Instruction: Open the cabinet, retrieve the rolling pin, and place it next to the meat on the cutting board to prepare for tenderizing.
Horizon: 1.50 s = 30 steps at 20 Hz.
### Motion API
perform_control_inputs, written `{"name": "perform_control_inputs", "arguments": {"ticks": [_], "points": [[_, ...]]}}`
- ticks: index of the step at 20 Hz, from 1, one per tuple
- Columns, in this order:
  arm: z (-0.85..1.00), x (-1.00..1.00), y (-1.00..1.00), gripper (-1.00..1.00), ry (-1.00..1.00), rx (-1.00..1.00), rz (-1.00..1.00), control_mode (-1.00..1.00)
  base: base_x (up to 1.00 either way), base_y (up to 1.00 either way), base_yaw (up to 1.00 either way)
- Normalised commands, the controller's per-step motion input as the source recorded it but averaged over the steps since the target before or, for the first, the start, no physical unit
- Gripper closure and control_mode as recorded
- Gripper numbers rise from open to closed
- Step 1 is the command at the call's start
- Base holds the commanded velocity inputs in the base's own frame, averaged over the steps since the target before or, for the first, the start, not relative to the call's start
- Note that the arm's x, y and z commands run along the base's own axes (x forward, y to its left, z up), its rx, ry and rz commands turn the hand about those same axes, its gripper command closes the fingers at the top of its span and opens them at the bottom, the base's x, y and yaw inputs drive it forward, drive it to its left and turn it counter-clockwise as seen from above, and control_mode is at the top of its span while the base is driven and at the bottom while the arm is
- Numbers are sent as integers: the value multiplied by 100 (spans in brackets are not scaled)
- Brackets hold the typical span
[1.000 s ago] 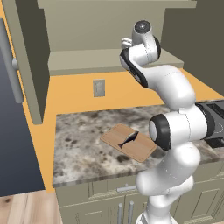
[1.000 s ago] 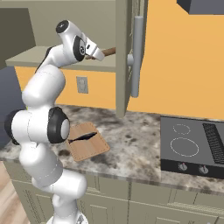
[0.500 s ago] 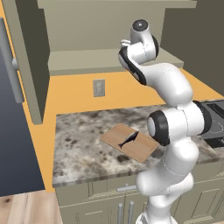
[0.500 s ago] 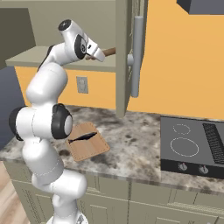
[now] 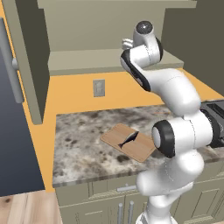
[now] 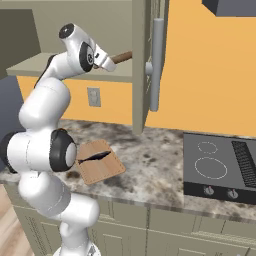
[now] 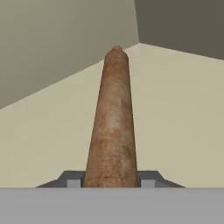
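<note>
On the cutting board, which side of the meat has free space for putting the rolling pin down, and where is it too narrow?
The cutting board is bare on both sides of the meat. The wider patch lies between the meat and the board's front edge, toward the counter edge. The strip behind the meat, toward the wall, is narrower. The marbled counter between the board and the stovetop is also free.

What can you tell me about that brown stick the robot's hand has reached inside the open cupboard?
It is the rolling pin, a slim reddish-brown cylinder that looks like mottled wood, with a rounded far end. It lies lengthwise on the pale cabinet floor, pointing toward the back corner. The gripper has its two dark fingertips against the sides of the near end.
</note>
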Motion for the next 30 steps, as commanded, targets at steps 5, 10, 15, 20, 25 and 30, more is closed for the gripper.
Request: {"name": "perform_control_inputs", "arguments": {"ticks": [5, 10, 15, 20, 25, 30], "points": [[0, -93, 13, 100, -8, 6, 0, -100, 0, 0, 0], [0, -89, 22, 100, 3, 6, -5, -100, 0, 0, 0], [-1, -84, 28, 100, 7, 1, -13, -100, 0, 0, 0], [-21, -82, 23, 100, 8, 0, -19, -100, 0, 0, 0], [-55, -42, 16, 100, 8, 0, -16, -100, 0, 0, 0], [-90, -23, 17, 100, 0, -6, -2, -100, 0, 0, 0]]}}
